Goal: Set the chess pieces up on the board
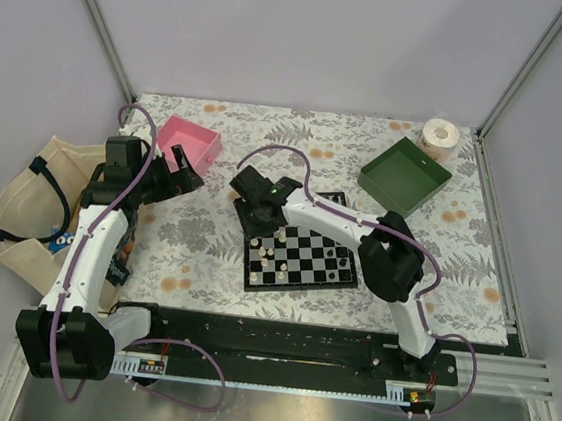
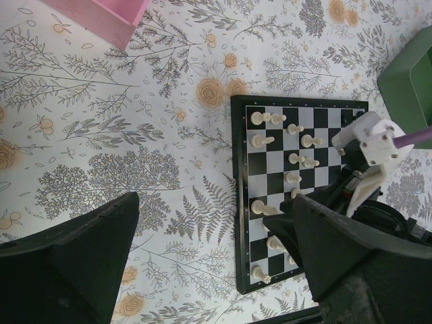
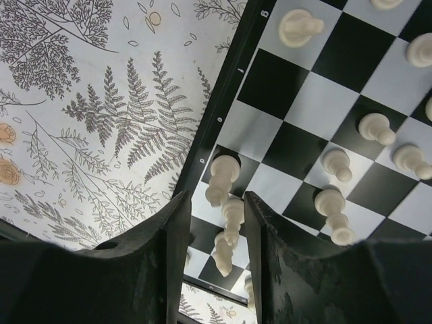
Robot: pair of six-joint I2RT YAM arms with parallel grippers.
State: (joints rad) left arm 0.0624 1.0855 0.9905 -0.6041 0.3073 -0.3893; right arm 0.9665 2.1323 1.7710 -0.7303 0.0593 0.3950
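Small square board [image 1: 298, 288], black-and-white checked with a black edge, laid flat near the middle of the scene, cream-white chess pieces [image 3: 223, 177] stood on its left squares, three bunched close together by one edge, dark pieces hardly made out

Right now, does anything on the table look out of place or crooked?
Yes. The board sits slightly askew, its near edge not parallel to the near edge of the table. The cream chess pieces stand scattered over several squares, not in rows.
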